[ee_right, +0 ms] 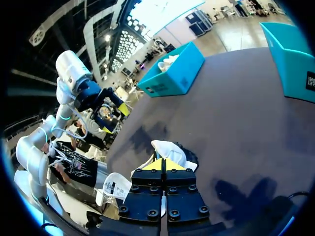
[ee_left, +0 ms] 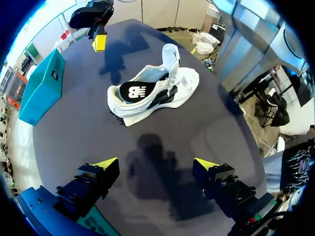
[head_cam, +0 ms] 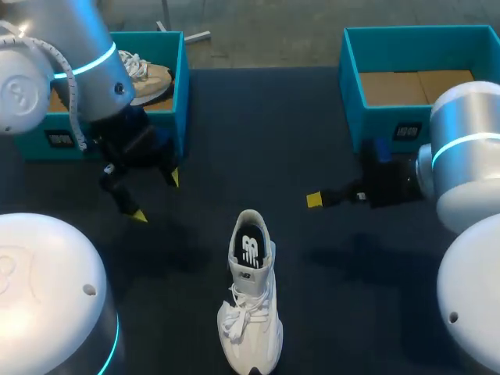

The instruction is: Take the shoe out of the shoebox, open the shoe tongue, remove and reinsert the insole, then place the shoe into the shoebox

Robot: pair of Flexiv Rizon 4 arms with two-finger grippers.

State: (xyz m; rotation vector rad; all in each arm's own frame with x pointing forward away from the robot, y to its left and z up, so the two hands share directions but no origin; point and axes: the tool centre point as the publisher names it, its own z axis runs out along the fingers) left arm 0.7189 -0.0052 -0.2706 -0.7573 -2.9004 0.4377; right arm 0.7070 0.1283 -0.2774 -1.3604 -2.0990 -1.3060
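Left gripper (ee_left: 156, 163): fingers spread, empty, hovering near shoe (ee_left: 182, 86). Right gripper (ee_right: 162, 164): fingers pressed together, empty. Shoe upright on table (ee_left: 74, 123), well apart from shoebox (head_cam: 351, 101). Judged light; upper soft, sole stiffer. Grip heel collar. Insole (ee_left: 134, 92) likely floppy: pinch heel edge.

The dark table (head_cam: 273, 133) bears a white shoe (head_cam: 251, 297) (on its sole), left shoebox (head_cam: 180, 94) and right shoebox (head_cam: 369, 121).
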